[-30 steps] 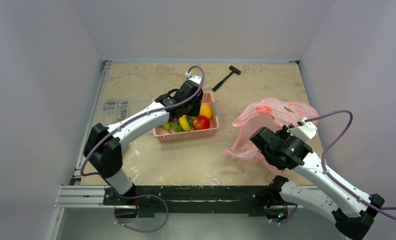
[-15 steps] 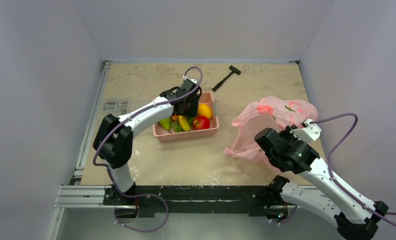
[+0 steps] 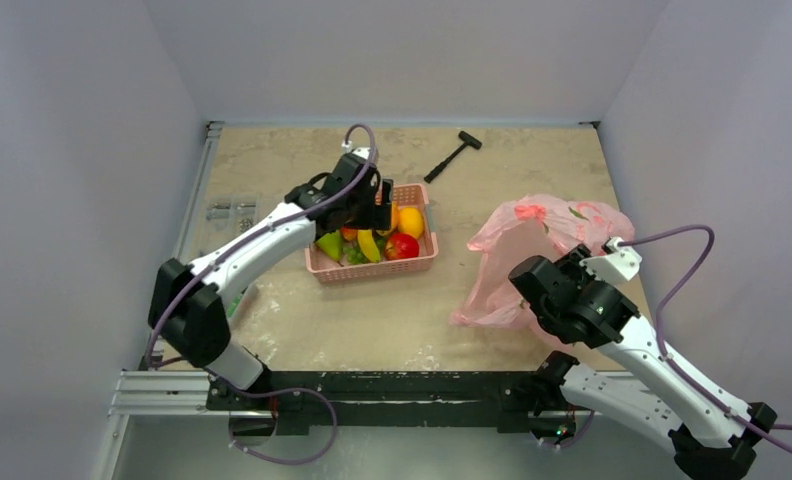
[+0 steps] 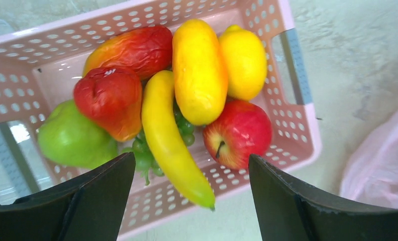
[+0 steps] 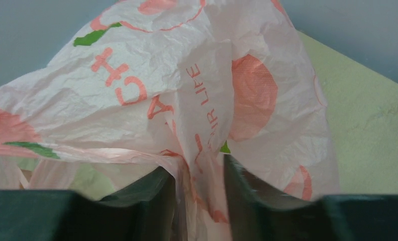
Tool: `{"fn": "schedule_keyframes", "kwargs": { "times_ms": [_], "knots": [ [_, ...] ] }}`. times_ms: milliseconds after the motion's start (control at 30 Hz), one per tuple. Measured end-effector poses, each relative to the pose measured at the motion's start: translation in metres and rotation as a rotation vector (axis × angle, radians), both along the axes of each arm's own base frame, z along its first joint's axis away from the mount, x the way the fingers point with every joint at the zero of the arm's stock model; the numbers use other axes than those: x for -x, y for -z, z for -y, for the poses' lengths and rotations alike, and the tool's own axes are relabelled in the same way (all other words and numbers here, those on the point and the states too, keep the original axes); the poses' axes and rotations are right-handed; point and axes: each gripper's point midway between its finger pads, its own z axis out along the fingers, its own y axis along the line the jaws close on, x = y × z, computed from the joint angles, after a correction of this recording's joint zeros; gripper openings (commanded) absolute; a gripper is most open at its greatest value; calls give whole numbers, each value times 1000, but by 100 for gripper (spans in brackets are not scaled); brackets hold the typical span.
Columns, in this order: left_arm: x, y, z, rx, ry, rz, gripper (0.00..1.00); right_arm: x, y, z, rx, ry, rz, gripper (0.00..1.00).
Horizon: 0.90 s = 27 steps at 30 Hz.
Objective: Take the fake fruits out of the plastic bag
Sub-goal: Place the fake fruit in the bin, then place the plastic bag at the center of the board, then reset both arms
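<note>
The left fingers [image 4: 94, 198] hang spread wide and empty over the pink basket [image 4: 307, 143], which sits at about 11 o'clock on the desk [image 3: 392, 325]. The fruits lie inside it. The banana [image 4: 169, 145] runs from the middle down to 6 o'clock, its tip on the near wall. The apple [image 4: 237, 133] is at 4 o'clock and the orange-yellow oval fruit [image 4: 199, 70] at 1 o'clock. If those fingers dipped or swung low, they could catch the banana tip and flip it over the rim, because it is perched high.

Over at 3 o'clock the plastic bag [image 3: 542, 235] stands puffed up. The right fingers [image 5: 267, 206] are opening around a gathered fold of its film. Whether any fruit remains inside I cannot tell, since the film hides it. The film is thin, so a sharp tug could tear it or let it slip free. Lifting with the mouth tilted down could spill a hidden fruit towards the near desk edge.
</note>
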Motion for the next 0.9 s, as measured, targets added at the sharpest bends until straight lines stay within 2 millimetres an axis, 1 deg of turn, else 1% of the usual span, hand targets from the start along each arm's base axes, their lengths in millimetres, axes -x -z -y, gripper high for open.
{"fn": "schedule_keyframes", "kwargs": {
  "times_ms": [33, 67, 133, 233, 333, 367, 400, 567, 633, 667, 733, 767, 800, 833, 900],
  "knots": [
    [4, -11, -2, 19, 1, 22, 83, 0, 0, 0, -2, 1, 1, 57],
    [8, -25, -5, 40, 1, 48, 83, 1, 0, 0, 2, -1, -5, 64],
    [17, -52, -12, 85, 1, 107, 83, 1, 1, 0, 3, -3, -9, 75],
    [36, -98, -26, 164, -2, 210, 84, 3, -4, 1, -3, -8, -13, 86],
    [56, -134, -42, 224, -6, 296, 84, 5, -17, 1, -26, -13, 0, 94],
    [62, -142, -47, 237, -8, 317, 84, 6, -22, 2, -34, -16, 9, 97],
    [71, -153, -56, 253, -14, 347, 84, 7, -27, 4, -41, -19, 18, 99],
    [108, -192, -93, 304, -41, 469, 85, 19, -62, 13, -89, -62, 81, 99],
    [124, -208, -109, 325, -48, 525, 85, 25, -81, 18, -106, -100, 115, 99],
    [132, -213, -117, 330, -52, 548, 85, 28, -93, 20, -113, -126, 145, 99],
    [149, -226, -133, 347, -62, 597, 86, 33, -111, 23, -121, -175, 193, 99],
    [159, -234, -143, 360, -70, 626, 86, 35, -119, 25, -123, -193, 217, 99],
    [172, -247, -155, 380, -80, 672, 86, 39, -130, 28, -124, -223, 251, 99],
    [176, -251, -159, 388, -84, 686, 87, 42, -137, 31, -122, -236, 274, 99],
    [195, -269, -178, 421, -100, 760, 87, 48, -154, 36, -118, -265, 325, 99]
  ]
}}
